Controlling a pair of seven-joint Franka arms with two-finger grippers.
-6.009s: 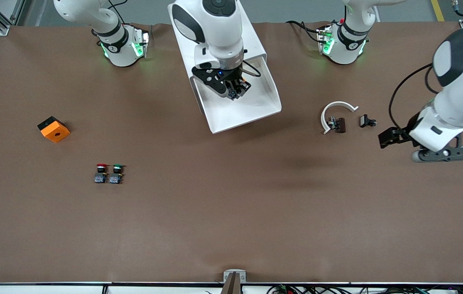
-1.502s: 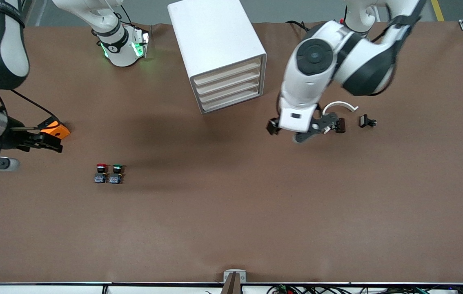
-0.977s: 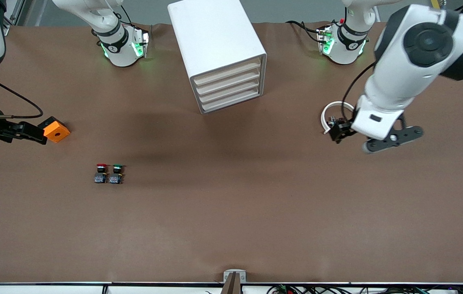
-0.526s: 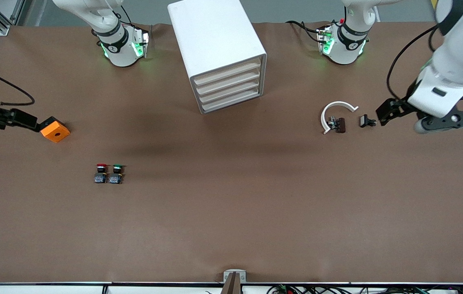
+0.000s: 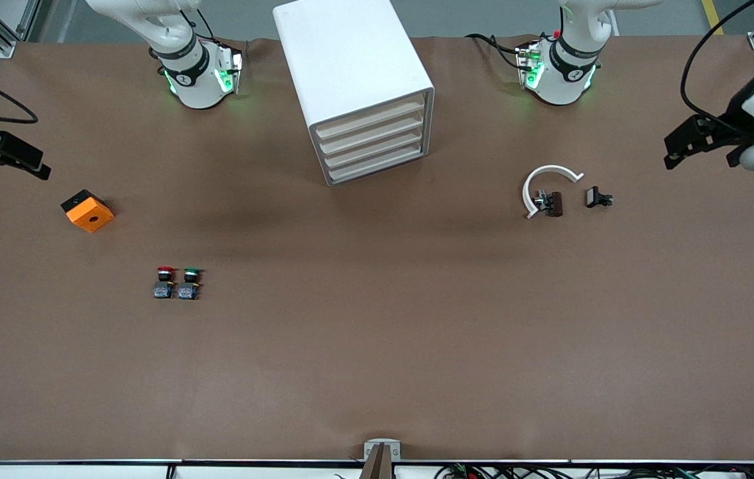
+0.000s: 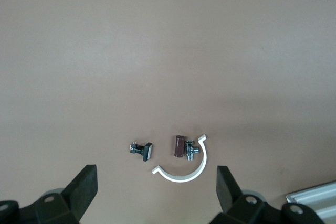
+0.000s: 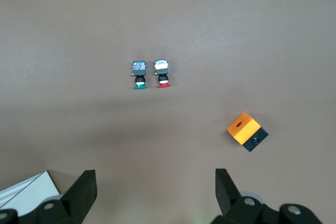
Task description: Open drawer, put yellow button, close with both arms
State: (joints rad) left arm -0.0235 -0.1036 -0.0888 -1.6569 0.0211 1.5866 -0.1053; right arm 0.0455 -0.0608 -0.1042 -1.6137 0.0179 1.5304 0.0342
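The white cabinet (image 5: 350, 60) stands near the robots' bases with all four drawers shut; the top drawer (image 5: 370, 120) shows only its cream front slat. The yellow button is out of view in every frame. My left gripper (image 5: 683, 143) is open and empty, up in the air over the left arm's end of the table; in the left wrist view (image 6: 156, 182) it hangs over the white curved clip, the brown part and the small black part. My right gripper (image 5: 18, 159) is open and empty over the right arm's end of the table; it also shows in the right wrist view (image 7: 154, 182).
A red-capped switch (image 5: 164, 283) and a green-capped switch (image 5: 189, 283) stand side by side. An orange block (image 5: 88, 210) lies near the right gripper. A white curved clip (image 5: 536, 183), a brown part (image 5: 553, 203) and a small black part (image 5: 596, 197) lie toward the left arm's end.
Six seconds ago the top drawer was open with the right gripper over it; now it is shut. Over the last 1.5 s both arms have drawn out toward their ends of the table.
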